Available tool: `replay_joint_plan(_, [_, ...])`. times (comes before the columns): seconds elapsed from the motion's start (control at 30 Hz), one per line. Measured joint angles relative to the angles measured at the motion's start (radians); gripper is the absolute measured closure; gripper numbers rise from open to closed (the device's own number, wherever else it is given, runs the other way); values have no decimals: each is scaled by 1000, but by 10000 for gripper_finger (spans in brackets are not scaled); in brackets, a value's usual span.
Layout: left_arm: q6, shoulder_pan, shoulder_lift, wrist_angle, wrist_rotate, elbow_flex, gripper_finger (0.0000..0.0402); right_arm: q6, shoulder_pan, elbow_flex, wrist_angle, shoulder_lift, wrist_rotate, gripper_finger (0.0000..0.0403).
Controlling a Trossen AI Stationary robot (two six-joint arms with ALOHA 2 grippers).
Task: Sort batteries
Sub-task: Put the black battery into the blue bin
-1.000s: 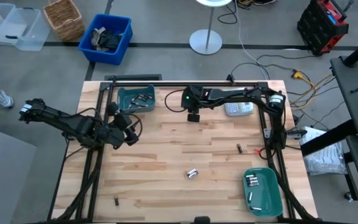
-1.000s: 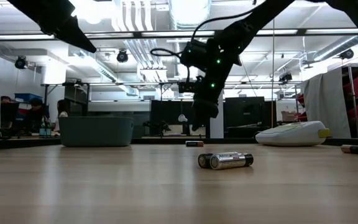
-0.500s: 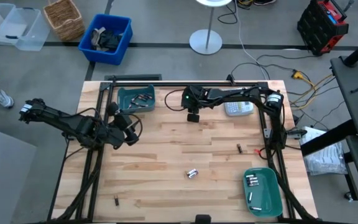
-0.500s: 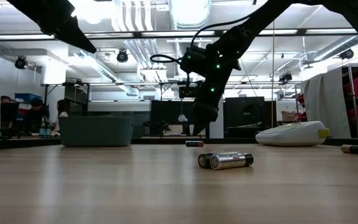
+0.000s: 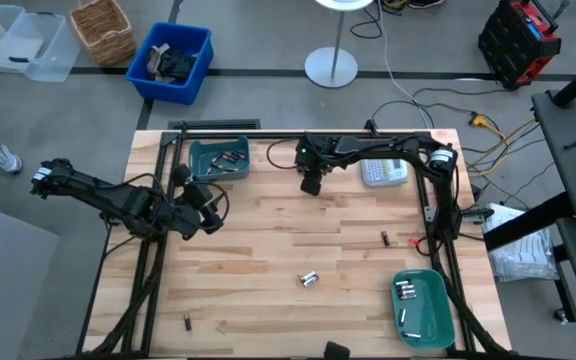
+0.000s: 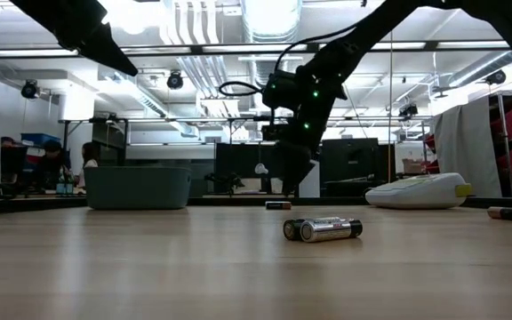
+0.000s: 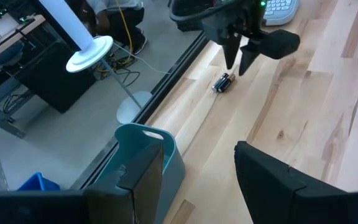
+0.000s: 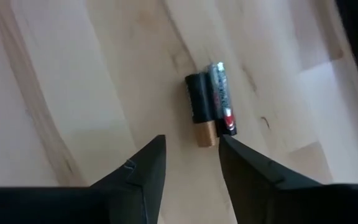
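Right tool poised over 2 batteries at the surface's far edge, fingers parted and empty; pair lying side by side and touching, just ahead of the tips, long axes running roughly in line with the gap rather than across it; likely calls for a wrist turn before closing; left tool farther off, near the far teal bin, partly open, holding nothing.

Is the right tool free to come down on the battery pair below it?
Probably yes: the right tool hangs open just above the two batteries lying side by side on bare table, with nothing between.
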Motion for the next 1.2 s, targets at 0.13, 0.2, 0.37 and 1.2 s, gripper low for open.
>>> replay_joint_plan(0.13, [0,0,0,0,0,0,223,86,4,49,-45,-1,-17,254])
replay_joint_plan(0.2, [0,0,0,0,0,0,223,91,10,84,-50,-2,-19,250])
replay_joint_plan(0.37, [0,0,0,0,0,0,223,146,24,160,-49,-5,-20,246])
replay_joint_plan(1.2, [-5,0,0,1,0,0,223,855,-125,367,-315,200,-173,291])
